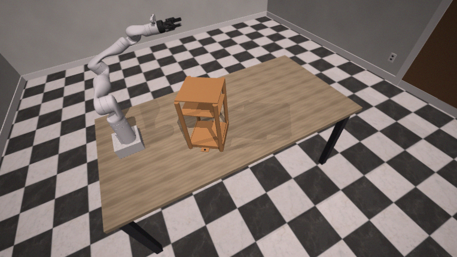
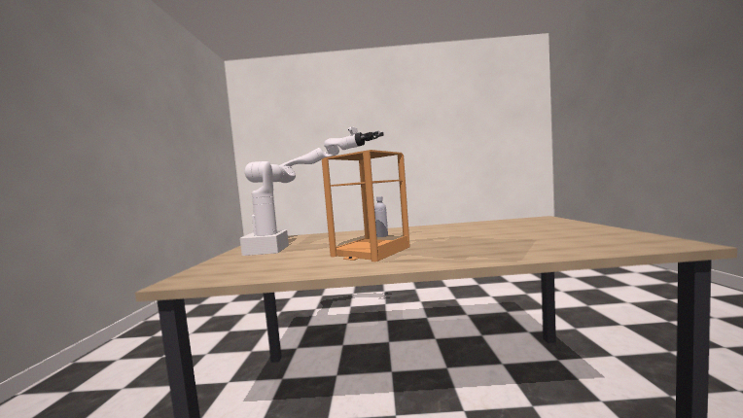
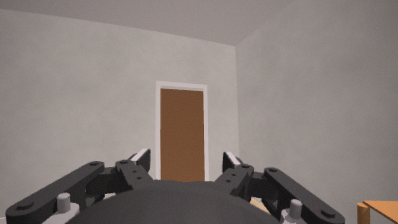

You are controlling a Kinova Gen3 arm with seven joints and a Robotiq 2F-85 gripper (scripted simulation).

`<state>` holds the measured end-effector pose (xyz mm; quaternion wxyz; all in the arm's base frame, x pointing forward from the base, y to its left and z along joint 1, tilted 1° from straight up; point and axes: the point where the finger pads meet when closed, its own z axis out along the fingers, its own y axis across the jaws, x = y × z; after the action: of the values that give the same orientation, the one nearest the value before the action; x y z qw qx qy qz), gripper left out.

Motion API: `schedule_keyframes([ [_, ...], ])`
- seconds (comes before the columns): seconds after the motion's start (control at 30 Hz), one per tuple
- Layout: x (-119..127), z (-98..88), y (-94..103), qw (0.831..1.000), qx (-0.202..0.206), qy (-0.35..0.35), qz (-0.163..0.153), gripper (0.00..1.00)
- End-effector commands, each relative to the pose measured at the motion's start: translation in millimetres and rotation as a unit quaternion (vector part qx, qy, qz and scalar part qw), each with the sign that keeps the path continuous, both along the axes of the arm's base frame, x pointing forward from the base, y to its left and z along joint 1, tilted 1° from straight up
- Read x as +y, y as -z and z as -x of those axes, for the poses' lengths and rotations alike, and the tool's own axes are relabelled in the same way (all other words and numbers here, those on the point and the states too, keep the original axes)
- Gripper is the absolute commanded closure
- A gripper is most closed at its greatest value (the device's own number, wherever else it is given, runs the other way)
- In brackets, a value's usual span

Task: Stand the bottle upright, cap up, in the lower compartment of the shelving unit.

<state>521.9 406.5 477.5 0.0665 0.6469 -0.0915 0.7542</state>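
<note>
The orange shelving unit (image 1: 200, 89) (image 2: 367, 207) stands on the wooden table (image 1: 288, 86) (image 2: 519, 249); a corner of it shows at the lower right of the wrist view (image 3: 381, 208). A grey bottle (image 2: 380, 217) stands upright, cap up, seen through the unit's lower frame in the exterior view. I cannot tell whether it is inside the lower compartment or behind it. It is hidden in the top view. My gripper (image 1: 179, 21) (image 2: 381, 133) (image 3: 186, 160) is open and empty. It is held level, high up, a little above the unit's top and on its far side.
The arm's white base (image 1: 127, 145) (image 2: 264, 241) sits on the table to the left of the unit. A small orange tab (image 1: 204, 149) lies on the table at the unit's front foot. A brown door (image 3: 182, 132) is ahead in the wrist view.
</note>
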Motion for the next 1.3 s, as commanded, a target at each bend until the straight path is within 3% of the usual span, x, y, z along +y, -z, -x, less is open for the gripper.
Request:
schedule_keyframes([
  [0.0, -1.8, -2.2, 5.1, 1.000, 0.000, 0.004, 0.005, 0.18],
  [0.13, -1.8, -2.2, 5.1, 1.000, 0.000, 0.004, 0.005, 0.18],
  [0.17, -11.1, -5.6, 21.1, 1.000, 0.005, 0.020, 0.002, 0.18],
  [0.4, -11.1, -5.6, 21.1, 1.000, 0.005, 0.020, 0.002, 0.18],
  [0.43, -20.6, -8.5, 36.5, 0.999, 0.010, 0.035, -0.001, 0.18],
  [0.67, -20.6, -8.5, 36.5, 0.999, 0.010, 0.035, -0.001, 0.18],
  [0.7, -30.0, -10.9, 51.4, 0.999, 0.015, 0.050, -0.004, 0.18],
  [0.93, -30.0, -10.9, 51.4, 0.999, 0.015, 0.050, -0.004, 0.18],
  [0.97, -39.5, -12.7, 65.7, 0.998, 0.019, 0.064, -0.006, 0.18],
  [1.2, -39.5, -12.7, 65.7, 0.998, 0.019, 0.064, -0.006, 0.18],
  [1.23, -48.9, -14.2, 79.3, 0.997, 0.024, 0.079, -0.008, 0.18],
  [1.27, -48.9, -14.2, 79.3, 0.997, 0.024, 0.079, -0.008, 0.18],
])
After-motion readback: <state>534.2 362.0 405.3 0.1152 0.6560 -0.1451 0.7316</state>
